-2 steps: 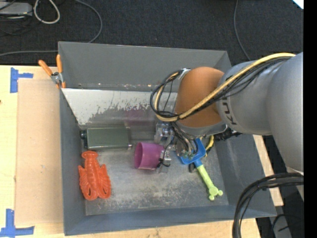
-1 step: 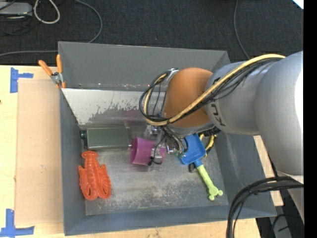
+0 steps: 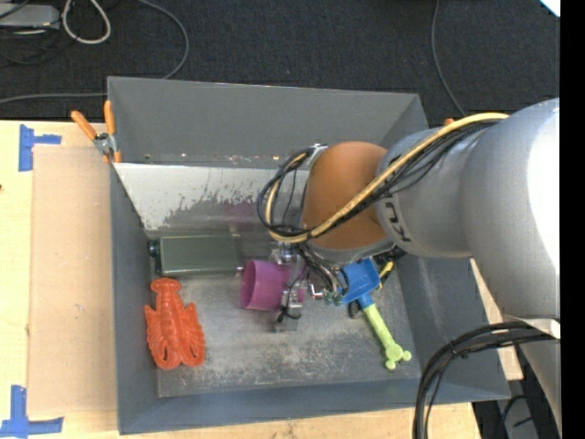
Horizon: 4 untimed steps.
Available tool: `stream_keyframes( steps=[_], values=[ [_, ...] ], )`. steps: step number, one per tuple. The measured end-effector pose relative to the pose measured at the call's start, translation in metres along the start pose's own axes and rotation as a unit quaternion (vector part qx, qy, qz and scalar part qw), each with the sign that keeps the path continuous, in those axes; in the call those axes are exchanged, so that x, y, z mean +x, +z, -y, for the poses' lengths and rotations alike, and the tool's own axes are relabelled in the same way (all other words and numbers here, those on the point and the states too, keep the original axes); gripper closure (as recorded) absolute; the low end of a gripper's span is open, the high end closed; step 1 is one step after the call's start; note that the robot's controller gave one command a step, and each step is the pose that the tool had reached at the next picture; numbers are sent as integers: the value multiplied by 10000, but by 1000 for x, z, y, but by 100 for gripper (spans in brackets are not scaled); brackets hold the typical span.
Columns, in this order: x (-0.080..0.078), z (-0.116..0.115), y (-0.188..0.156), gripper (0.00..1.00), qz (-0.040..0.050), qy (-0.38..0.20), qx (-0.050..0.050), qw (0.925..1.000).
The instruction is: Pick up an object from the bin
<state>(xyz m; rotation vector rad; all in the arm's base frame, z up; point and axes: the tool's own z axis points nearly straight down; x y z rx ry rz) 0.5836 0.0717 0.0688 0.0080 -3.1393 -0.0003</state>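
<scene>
At the left of the bin [image 3: 132,300] we see an orange lobster toy [image 3: 174,326], with a grey-green block [image 3: 194,253] behind it near the back wall. Mid-bin a purple cup [image 3: 262,284] lies on its side. The end effector [image 3: 291,307] is low, just beside the cup's right edge, and we cannot tell whether it is open or closed. Right of it lies a blue-headed toy with a green handle [image 3: 361,283]. We judge the cup the likeliest pick. Our worry is that the rounded cup could roll or slide away if nudged off-centre, or the neighbouring blue toy could snag.
</scene>
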Motion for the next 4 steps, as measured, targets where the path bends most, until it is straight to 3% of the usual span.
stream_keyframes(
  steps=[1, 2, 3, 4],
  values=[
    [-3, 1, -1, 100, 135, 58, -16, 9999],
    [-3, 1, -1, 100, 136, 61, -17, 9999],
    [-1, 1, -26, 100, 115, 61, -15, 9999],
    [0, 1, -76, 100, 92, 64, -14, 9999]
  ],
)
